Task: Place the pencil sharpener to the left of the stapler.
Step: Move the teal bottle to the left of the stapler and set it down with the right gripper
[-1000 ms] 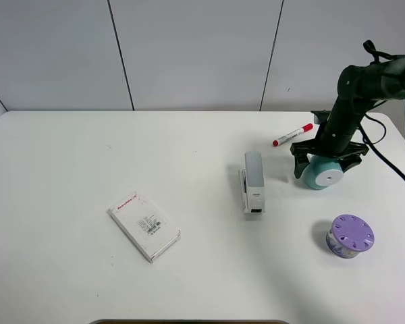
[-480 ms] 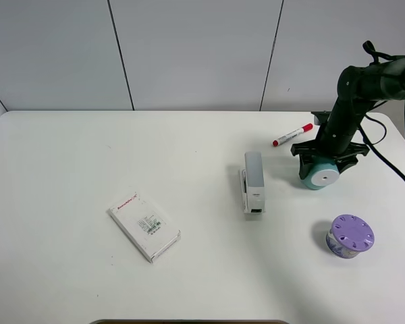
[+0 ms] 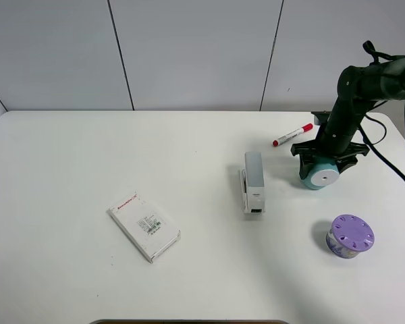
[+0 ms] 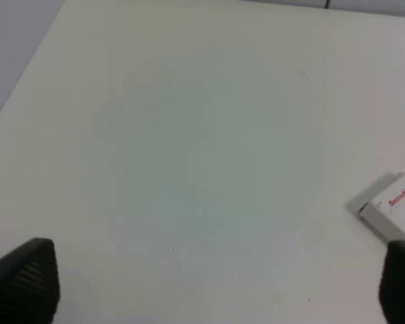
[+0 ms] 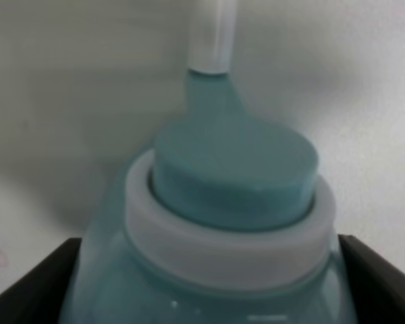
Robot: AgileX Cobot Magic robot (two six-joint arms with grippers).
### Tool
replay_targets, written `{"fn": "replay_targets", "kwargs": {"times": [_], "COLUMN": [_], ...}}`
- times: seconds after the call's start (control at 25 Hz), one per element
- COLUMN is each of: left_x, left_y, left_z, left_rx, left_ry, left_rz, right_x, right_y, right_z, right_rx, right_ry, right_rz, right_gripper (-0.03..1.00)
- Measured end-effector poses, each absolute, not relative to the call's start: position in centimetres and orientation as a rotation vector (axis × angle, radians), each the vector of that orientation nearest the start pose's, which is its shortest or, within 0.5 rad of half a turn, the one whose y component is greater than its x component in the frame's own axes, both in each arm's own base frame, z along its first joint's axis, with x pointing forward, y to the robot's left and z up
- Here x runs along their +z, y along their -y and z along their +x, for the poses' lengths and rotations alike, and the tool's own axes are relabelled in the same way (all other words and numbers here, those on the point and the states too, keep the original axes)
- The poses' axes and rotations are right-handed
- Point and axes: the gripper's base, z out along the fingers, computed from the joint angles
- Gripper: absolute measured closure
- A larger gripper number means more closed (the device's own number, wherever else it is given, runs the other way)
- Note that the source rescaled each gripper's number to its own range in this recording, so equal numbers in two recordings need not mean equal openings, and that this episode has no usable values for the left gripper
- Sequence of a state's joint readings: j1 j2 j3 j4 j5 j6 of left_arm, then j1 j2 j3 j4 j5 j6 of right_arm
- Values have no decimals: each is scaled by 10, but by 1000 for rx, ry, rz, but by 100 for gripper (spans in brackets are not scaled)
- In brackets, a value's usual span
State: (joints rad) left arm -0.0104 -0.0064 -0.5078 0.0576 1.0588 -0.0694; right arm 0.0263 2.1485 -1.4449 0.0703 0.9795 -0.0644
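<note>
The teal pencil sharpener (image 3: 322, 174) lies on its side on the white table (image 3: 88, 155), its white round face turned toward the front, a short way right of the grey-and-white stapler (image 3: 253, 181). My right gripper (image 3: 322, 164) comes down on it from above, with its black fingers pressed to both sides. In the right wrist view the sharpener (image 5: 233, 202) fills the space between the fingertips of the right gripper (image 5: 209, 290). My left gripper (image 4: 209, 283) hangs open over bare table, holding nothing; it is out of the exterior high view.
A red-capped marker (image 3: 291, 135) lies behind the sharpener. A purple round container with a holed lid (image 3: 350, 236) stands in front of it. A flat white box with red print (image 3: 144, 226) lies at front left, its corner (image 4: 395, 209) in the left wrist view.
The right gripper's fingers, spread wide a second ago, have closed in onto the sharpener's sides. Since half a second ago nothing has visibly moved.
</note>
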Motion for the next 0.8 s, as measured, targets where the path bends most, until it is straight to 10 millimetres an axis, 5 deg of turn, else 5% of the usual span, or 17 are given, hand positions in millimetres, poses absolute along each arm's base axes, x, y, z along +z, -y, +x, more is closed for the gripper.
{"fn": "replay_targets", "kwargs": {"times": [0.8], "left_x": [280], "left_y": [-5], "left_z": [-7], "left_rx": [18], "left_ry": [-2026], "left_rz": [-63], "right_x": [121], "right_y": [-16], "right_z": [401], "right_rx": [96], "right_ry": [-3168], "right_rz": [-79], "right_gripper": [97]}}
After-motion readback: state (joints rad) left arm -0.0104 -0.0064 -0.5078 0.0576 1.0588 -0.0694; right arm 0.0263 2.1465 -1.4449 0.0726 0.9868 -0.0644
